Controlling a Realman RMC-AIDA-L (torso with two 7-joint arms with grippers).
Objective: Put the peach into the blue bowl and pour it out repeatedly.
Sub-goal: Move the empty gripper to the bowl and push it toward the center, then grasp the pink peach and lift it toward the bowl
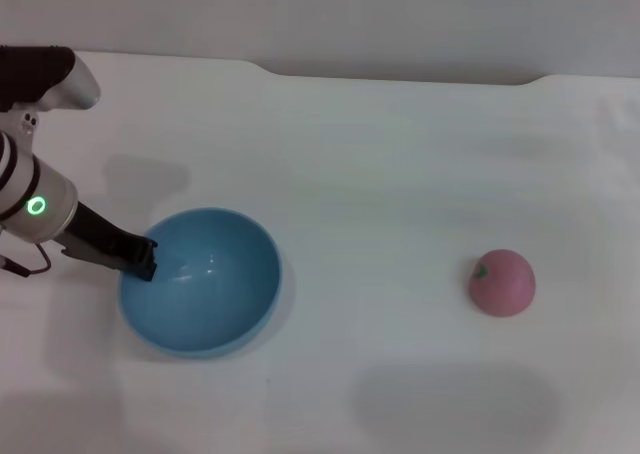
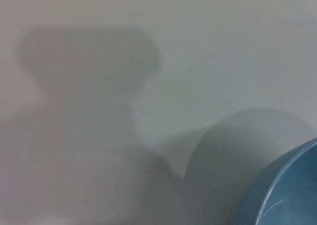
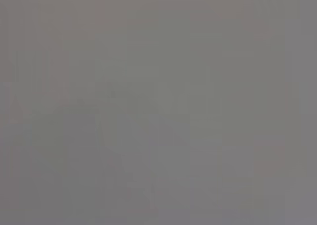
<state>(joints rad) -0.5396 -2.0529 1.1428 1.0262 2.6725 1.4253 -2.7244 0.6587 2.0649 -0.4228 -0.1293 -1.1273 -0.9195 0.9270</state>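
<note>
The blue bowl (image 1: 205, 284) sits open side up on the white table, left of centre, and nothing lies inside it. My left gripper (image 1: 146, 259) reaches in from the left and is shut on the bowl's left rim, with a dark finger over the edge. In the left wrist view a part of the bowl (image 2: 290, 190) shows at one corner. The pink peach (image 1: 502, 282) rests on the table far to the right, apart from the bowl, its stem mark facing left. My right gripper is out of view; the right wrist view is plain grey.
The white table (image 1: 380, 174) runs back to a pale wall, with its rear edge near the top of the head view. A soft shadow falls on the table in front of the peach.
</note>
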